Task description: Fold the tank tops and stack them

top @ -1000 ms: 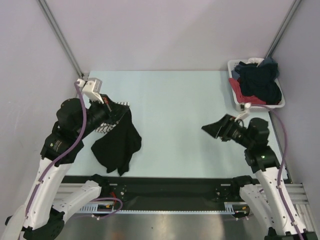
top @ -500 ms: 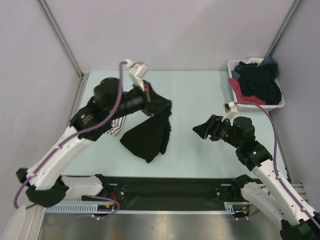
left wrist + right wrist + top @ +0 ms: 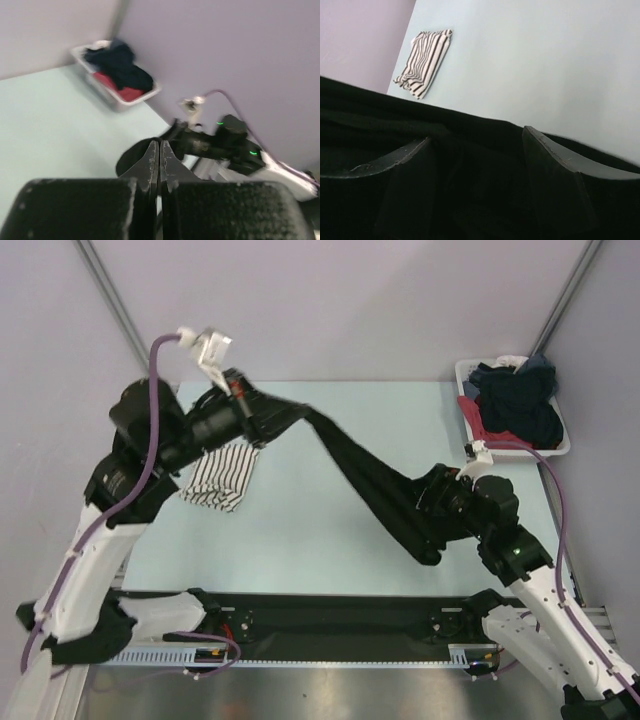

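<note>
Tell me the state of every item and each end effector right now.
Black tank top, stretched in a band between the two end effectors.
Striped tank top, folded, lying on the table.
Bin, piled with clothes.
Left end effector, shut on the black tank top.
Right end effector, open, straddling the black tank top.
</note>
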Available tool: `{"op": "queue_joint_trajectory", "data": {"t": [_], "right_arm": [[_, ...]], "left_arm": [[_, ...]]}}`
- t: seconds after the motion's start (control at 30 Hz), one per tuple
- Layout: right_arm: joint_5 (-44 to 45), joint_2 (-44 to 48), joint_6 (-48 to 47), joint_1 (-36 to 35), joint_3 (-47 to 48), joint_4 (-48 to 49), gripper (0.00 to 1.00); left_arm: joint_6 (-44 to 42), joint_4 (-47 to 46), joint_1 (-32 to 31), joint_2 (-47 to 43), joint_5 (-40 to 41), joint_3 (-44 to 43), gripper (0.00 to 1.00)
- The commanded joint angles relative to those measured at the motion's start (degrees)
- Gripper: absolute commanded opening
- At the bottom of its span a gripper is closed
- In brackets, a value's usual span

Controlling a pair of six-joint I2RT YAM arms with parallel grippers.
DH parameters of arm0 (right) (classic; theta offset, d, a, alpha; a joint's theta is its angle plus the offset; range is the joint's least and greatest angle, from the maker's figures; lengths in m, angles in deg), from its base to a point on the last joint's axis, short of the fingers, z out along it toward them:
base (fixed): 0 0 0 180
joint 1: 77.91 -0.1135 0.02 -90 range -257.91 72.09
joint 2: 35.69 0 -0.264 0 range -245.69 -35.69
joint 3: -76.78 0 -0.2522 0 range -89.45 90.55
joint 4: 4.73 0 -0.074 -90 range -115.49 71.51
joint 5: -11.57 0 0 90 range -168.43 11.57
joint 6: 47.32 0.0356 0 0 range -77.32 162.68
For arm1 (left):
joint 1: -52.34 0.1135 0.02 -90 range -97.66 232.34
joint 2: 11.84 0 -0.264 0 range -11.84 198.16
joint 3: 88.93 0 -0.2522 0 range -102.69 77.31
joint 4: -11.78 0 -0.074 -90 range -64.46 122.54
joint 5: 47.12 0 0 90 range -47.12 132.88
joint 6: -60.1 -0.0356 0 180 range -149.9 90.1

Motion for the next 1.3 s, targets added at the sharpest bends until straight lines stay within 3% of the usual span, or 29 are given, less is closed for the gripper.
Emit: {"op": "queue_joint_trajectory", "data": {"t": [0.0,0.1,0.3,0.57,0.83,0.93,1.03,1.23,1.27], "right_arm": [[3.6,0.4,-1.8,0.2,1.3,-2.1,0.70],[4.9,-0.1,-2.3,0.2,0.8,-3.4,0.70],[3.6,-3.4,-2.8,0.1,-0.5,-3.4,0.68],[-1.4,-14.0,-2.2,-2.3,-5.6,1.8,0.54],[1.5,-24.1,-1.2,-6.9,-5.4,4.1,0.63],[3.7,-28.0,-0.7,-8.4,-5.4,4.9,0.62],[5.1,-30.7,-0.5,-9.4,-5.6,6.0,0.54],[5.4,-34.7,-0.7,-11.0,-3.5,5.9,0.27],[5.7,-34.9,-0.8,-11.4,-2.3,5.6,0.09]], "left_arm": [[5.7,-7.4,8.9,-7.8,-6.6,25.5,0.00],[4.2,-10.1,12.2,-11.1,-7.8,42.6,0.00],[2.2,-14.0,12.4,-10.3,-8.8,60.6,0.00],[0.3,-10.8,12.4,-11.7,-0.3,62.2,0.00],[1.1,-11.9,12.4,-11.7,0.5,63.4,0.00],[1.4,-12.2,12.4,-11.8,1.3,63.4,0.00],[1.6,-12.2,12.4,-11.7,2.9,63.0,0.00],[2.2,-13.6,12.7,-7.1,6.6,59.6,0.00],[2.3,-14.0,12.9,-5.2,6.3,59.0,0.00]]}}
